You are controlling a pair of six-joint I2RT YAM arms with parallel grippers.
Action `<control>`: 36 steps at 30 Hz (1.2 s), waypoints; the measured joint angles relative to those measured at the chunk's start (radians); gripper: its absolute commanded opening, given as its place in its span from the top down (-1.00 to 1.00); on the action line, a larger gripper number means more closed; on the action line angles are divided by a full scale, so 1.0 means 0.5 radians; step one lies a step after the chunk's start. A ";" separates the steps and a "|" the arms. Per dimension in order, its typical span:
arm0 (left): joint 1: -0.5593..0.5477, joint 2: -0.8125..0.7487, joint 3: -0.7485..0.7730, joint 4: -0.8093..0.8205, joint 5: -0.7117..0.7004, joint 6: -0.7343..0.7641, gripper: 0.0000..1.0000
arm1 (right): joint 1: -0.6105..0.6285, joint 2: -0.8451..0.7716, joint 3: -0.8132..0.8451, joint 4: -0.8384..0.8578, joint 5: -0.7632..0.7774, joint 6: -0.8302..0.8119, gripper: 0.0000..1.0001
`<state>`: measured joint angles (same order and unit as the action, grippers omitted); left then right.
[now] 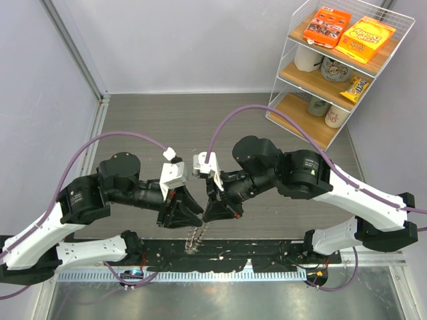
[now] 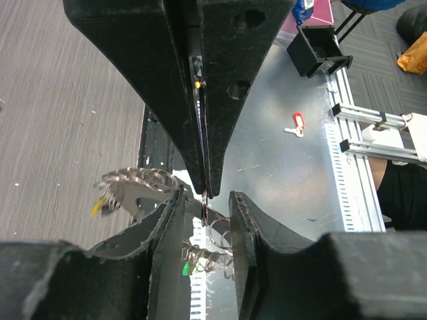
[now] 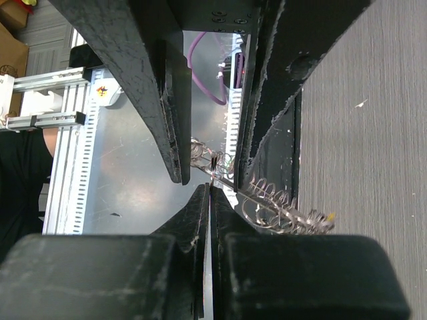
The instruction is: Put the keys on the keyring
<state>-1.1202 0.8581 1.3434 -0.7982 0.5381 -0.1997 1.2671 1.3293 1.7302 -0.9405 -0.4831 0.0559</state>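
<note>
The keyring (image 1: 194, 238) hangs between both gripper tips at the table's near edge, fringed with small silvery wire coils. In the left wrist view it (image 2: 133, 183) shows a yellow tag at the left and a green tag low between my fingers. My right gripper (image 3: 211, 190) is shut on a thin metal edge of the keyring (image 3: 280, 207); I cannot tell whether it is ring wire or a key. My left gripper (image 2: 205, 207) has its jaws apart on either side of the right gripper's tip (image 2: 207, 190), and the ring crosses the gap at its fingertips. A loose key with a red head (image 2: 297, 125) lies on the metal sheet.
A white wire rack (image 1: 340, 60) with snack boxes and cups stands at the back right. A black rail (image 1: 227, 257) and a slotted white strip run along the near edge. A black box (image 2: 320, 50) sits on the metal sheet (image 2: 280, 167).
</note>
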 measured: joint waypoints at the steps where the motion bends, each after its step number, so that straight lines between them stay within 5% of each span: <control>1: 0.000 0.005 0.003 -0.008 0.000 0.001 0.29 | 0.000 0.000 0.001 -0.005 0.005 0.001 0.89; 9: 0.000 0.024 0.037 -0.073 -0.015 0.030 0.55 | 0.000 0.000 0.003 -0.024 0.019 -0.002 0.89; 30: 0.000 0.065 0.066 -0.104 -0.042 0.057 0.40 | 0.000 0.000 0.003 -0.052 0.020 -0.011 0.89; 36: 0.000 0.079 0.082 -0.104 -0.037 0.056 1.00 | -0.001 0.000 0.003 -0.054 0.021 -0.012 0.89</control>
<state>-1.1202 0.8978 1.3846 -0.8501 0.5198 -0.1719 1.2667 1.3293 1.7317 -0.9676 -0.4728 0.0498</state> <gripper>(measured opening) 0.103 0.063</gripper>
